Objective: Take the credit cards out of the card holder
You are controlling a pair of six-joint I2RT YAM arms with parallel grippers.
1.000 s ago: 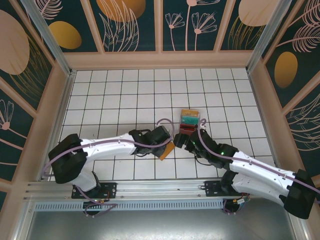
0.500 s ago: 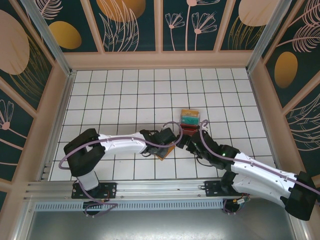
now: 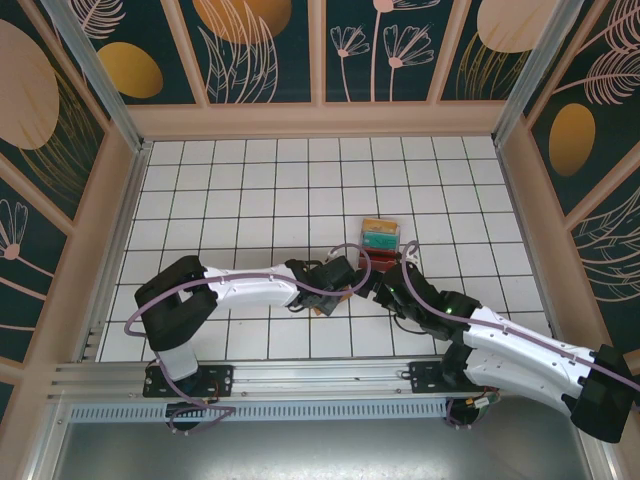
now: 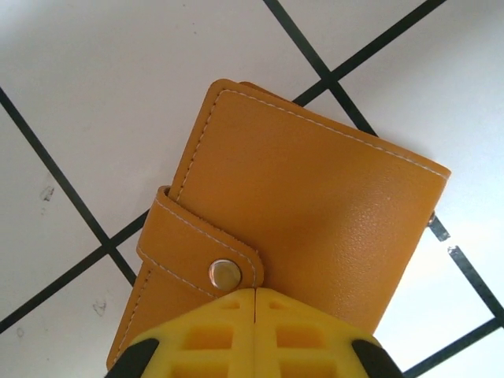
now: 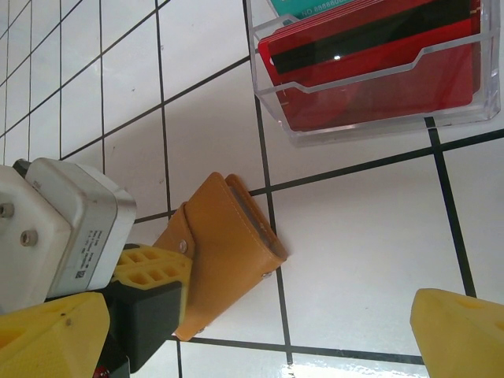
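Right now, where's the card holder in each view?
Top external: holder is an orange sliver at centre, between the two arms, on the near side of the tray.
Left wrist: holder at centre, closed, just above the left jaws.
Right wrist: holder lower left of centre, below the tray, beside the left jaws.
Landmark: the snap tab, next to the left jaws in both wrist views.

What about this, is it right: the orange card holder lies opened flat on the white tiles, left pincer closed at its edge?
No. The card holder is folded shut, snap tab fastened; the left wrist view shows it. It does lie on the white tiles, left pincer closed at its edge.
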